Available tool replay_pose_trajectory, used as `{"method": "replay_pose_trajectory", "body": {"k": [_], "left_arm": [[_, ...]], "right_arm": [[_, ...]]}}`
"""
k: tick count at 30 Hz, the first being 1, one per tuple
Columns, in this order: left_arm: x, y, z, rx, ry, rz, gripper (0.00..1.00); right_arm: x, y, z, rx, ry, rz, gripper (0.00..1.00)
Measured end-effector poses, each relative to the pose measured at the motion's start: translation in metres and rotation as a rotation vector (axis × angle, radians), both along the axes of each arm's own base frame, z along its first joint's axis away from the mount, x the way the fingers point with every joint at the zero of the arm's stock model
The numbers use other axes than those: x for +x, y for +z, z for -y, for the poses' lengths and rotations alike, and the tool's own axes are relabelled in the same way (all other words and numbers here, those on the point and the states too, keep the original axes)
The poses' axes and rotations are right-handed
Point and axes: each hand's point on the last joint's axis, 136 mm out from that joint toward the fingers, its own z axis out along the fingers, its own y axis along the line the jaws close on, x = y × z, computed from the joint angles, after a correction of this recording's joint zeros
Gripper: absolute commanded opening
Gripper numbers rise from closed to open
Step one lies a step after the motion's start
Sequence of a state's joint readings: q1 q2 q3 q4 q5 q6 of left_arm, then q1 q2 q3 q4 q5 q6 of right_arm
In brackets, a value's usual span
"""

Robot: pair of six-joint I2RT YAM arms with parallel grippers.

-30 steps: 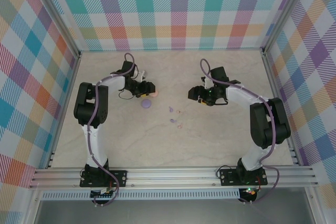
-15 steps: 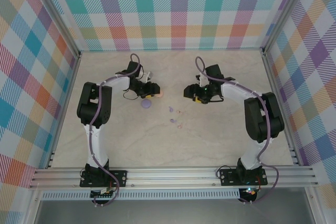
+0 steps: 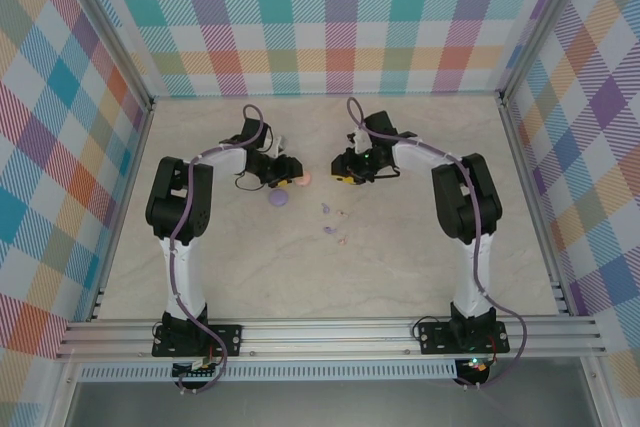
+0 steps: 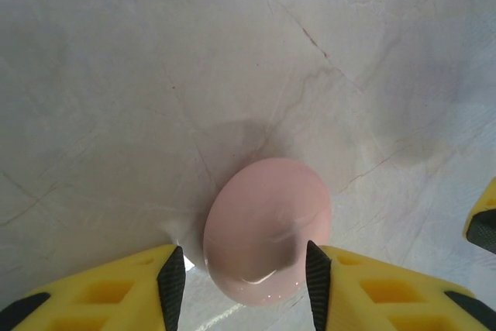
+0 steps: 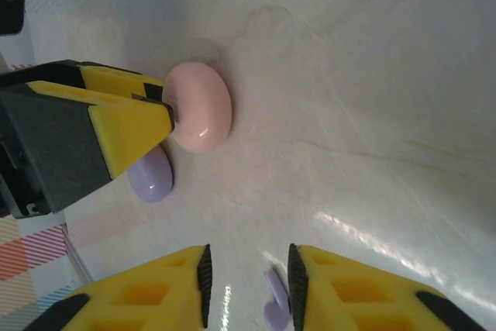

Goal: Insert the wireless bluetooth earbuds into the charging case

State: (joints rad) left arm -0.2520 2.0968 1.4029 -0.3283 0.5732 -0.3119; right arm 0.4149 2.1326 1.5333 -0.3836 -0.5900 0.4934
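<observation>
A round salmon-pink disc (image 4: 267,222) lies on the table between the jaws of my left gripper (image 4: 242,281), which is open and straddles it. The right pad (image 4: 314,277) is at the disc's edge, while the left pad stands a little off it. A round purple disc (image 3: 279,198) lies just beside it. Tiny purple and pale earbuds (image 3: 328,230) are scattered right of the discs. My right gripper (image 5: 246,284) is open and low over the table, with one purple earbud (image 5: 273,306) between its fingers, close to the right one. From above, the right gripper (image 3: 341,173) faces the left gripper (image 3: 290,177).
The two grippers are close together near the back middle of the marble-patterned table (image 3: 420,257). A yellow finger of the right gripper (image 4: 484,218) reaches into the left wrist view. Checked walls (image 3: 330,27) enclose the back and sides.
The right arm has swung left toward the pink disc and the left gripper. The left gripper has shifted only slightly and still straddles the pink disc.
</observation>
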Motion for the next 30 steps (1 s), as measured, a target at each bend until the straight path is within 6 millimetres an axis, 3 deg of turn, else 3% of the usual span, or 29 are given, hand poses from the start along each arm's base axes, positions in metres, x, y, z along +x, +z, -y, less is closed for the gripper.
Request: {"method": "replay_pose_trajectory", "body": {"k": [12,22,30], "left_arm": [[0.0,0.001,0.0,-0.006,0.014,0.003,0.42],[-0.002,-0.001,-0.001,-0.015,0.021,-0.01,0.42],[0.0,0.001,0.002,-0.031,0.023,-0.004,0.43]], "right_arm": [[0.02,-0.011,-0.046,0.027,0.055,-0.038,0.29],[0.02,-0.03,-0.056,0.024,0.07,-0.105,0.27],[0.02,-0.034,-0.063,0.036,0.079,-0.135,0.24]]}}
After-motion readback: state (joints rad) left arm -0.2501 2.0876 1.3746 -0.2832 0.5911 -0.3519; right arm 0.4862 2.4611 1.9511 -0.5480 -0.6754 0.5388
